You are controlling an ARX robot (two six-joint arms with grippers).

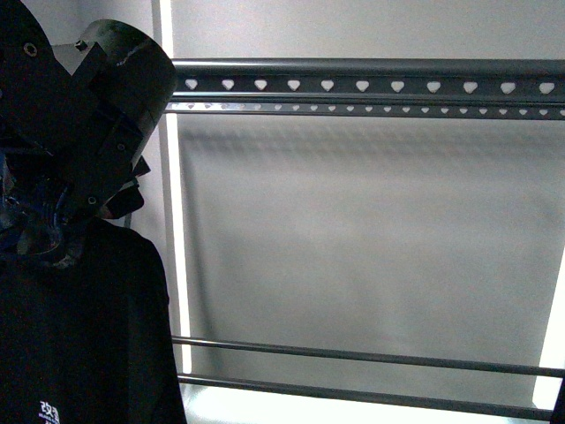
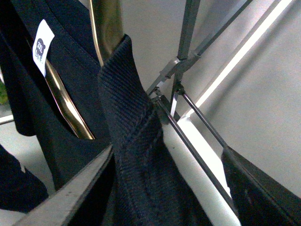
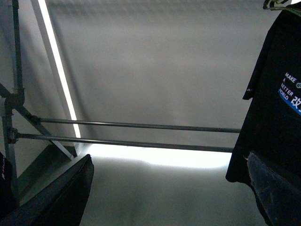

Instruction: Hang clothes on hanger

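The black T-shirt (image 1: 79,336) hangs at the far left of the front view, with a bit of white print at its lower edge. My left arm (image 1: 97,124) is just above it, by the left end of the grey rack's top rail (image 1: 371,86) with its heart-shaped holes. In the left wrist view my left gripper (image 2: 160,202) is open, and the shirt's ribbed collar (image 2: 127,141) lies between the jaws over a shiny gold garment hanger (image 2: 106,28). My right gripper (image 3: 169,197) is open and empty, and the printed shirt (image 3: 273,117) hangs beside it.
Two thin lower rack bars (image 1: 353,355) cross in front of a grey wall. The rack's crossed legs and joint (image 2: 176,70) are close behind the collar. A rack upright (image 3: 14,94) stands at the edge of the right wrist view. A white neck label (image 2: 43,47) shows inside the shirt.
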